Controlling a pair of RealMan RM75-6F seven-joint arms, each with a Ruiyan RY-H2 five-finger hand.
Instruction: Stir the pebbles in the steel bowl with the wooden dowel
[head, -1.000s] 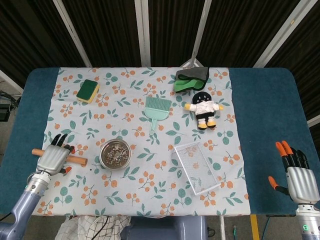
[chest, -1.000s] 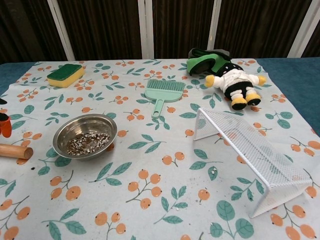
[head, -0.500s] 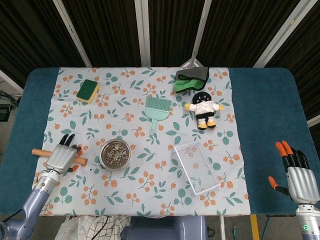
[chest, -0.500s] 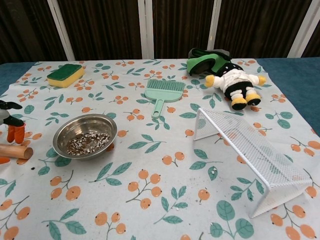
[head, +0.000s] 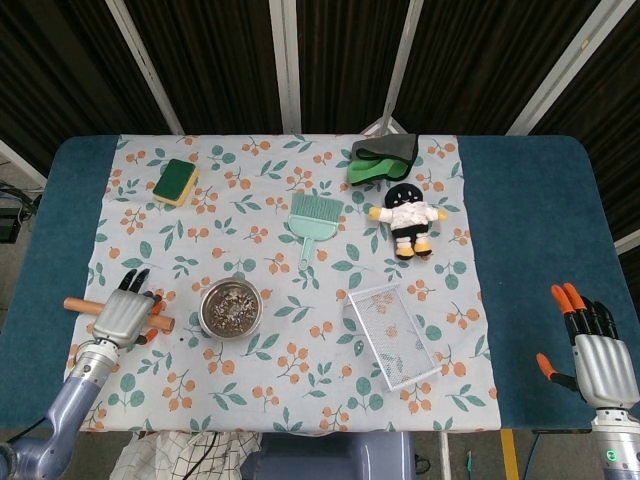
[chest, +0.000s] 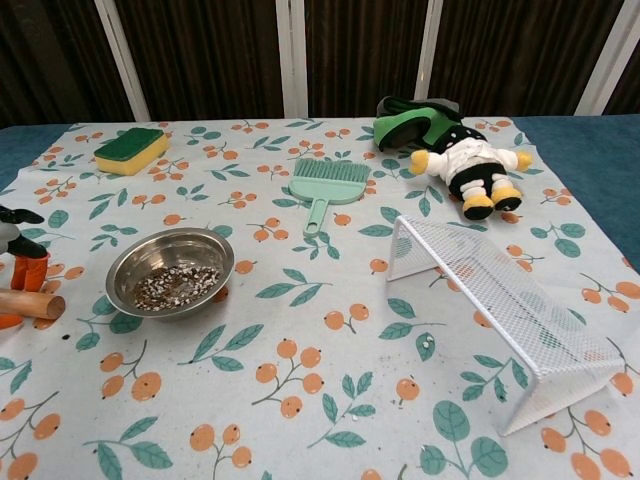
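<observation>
A floral cloth covers the blue table (head: 530, 210). The dowel (head: 80, 304) lies left of the bowl (head: 231, 308), under the left hand (head: 124, 316); whether it grips, I cannot tell. Stiff, light wood; best grasped mid-length. The right hand (head: 596, 360) hangs open, well apart.

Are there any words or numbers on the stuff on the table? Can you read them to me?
None: no words, numbers, labels or brand marks can be read in either view.
The cloth has only leaves and orange fruit printed on it.
The steel bowl, wooden dowel, sponge, brush, doll and wire rack show no writing.
</observation>
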